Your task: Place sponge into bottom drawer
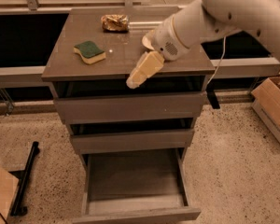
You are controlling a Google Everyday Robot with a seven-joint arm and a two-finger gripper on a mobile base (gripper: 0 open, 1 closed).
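The sponge, dark green on top with a pale yellow body, lies on the left part of the cabinet top. The bottom drawer is pulled out and shows a plain grey inside with nothing in it. My gripper hangs over the front edge of the cabinet top, to the right of the sponge and apart from it. It holds nothing that I can see. The white arm reaches in from the upper right.
A gold-brown foil snack packet lies at the back of the cabinet top. A cream bowl is mostly hidden behind my arm. The two upper drawers are closed. A cardboard box stands on the floor at right.
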